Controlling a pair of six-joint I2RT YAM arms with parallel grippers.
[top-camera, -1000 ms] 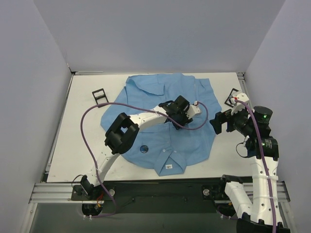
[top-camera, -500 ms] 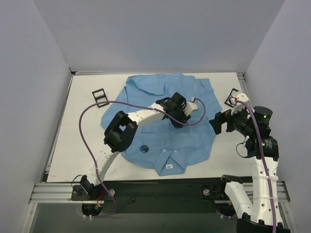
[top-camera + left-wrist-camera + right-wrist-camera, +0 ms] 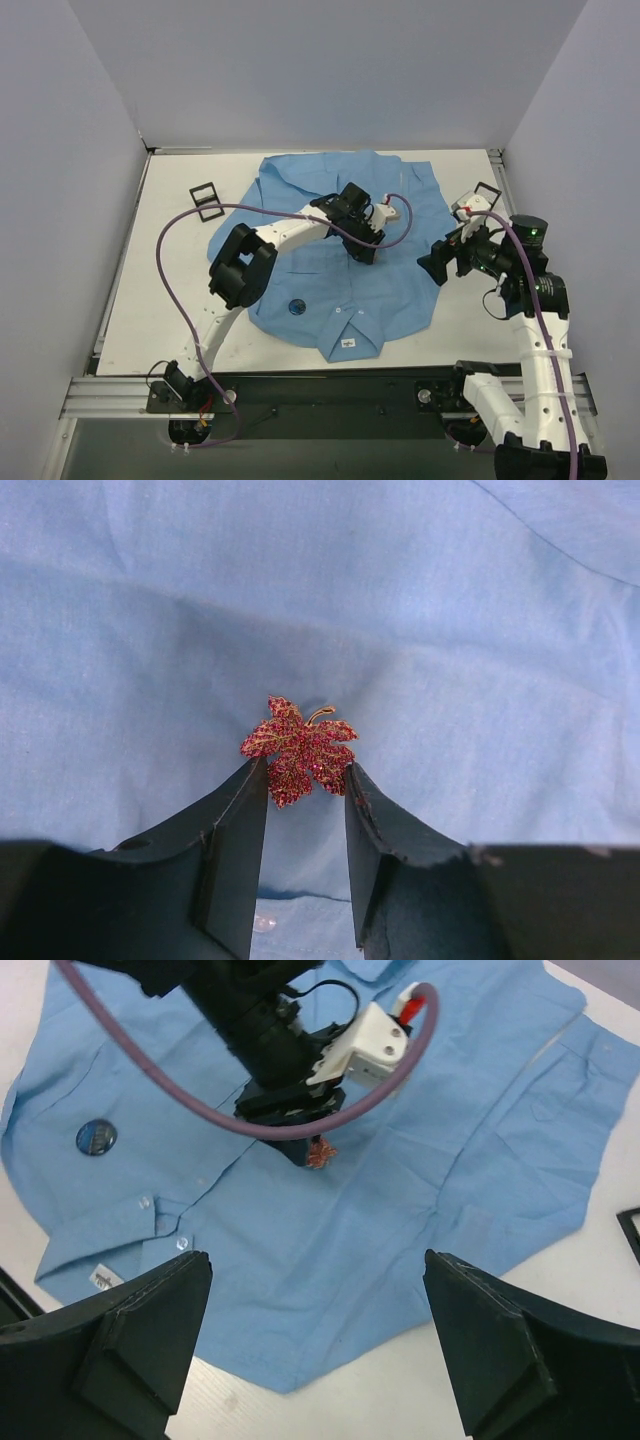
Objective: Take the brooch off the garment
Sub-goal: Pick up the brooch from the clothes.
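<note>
The red leaf brooch point(image 3: 298, 750) sits mid-frame on the shirt point(image 3: 470, 630), between the tips of the left gripper point(image 3: 305, 780), fingers narrowly apart. The right gripper point(image 3: 315, 1265) hovers, fingers wide apart.

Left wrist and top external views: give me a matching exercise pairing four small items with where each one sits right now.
Items:
1. red leaf brooch
2. round dark-blue disc
3. white neck label
4. left black frame

Places:
A. on the bare table, off the shirt
B. inside the collar, at the shirt's near edge
C. between the fingers of the left gripper
D. on the shirt, out in the open beside the collar

Pairs: 1-C, 2-D, 3-B, 4-A
</note>
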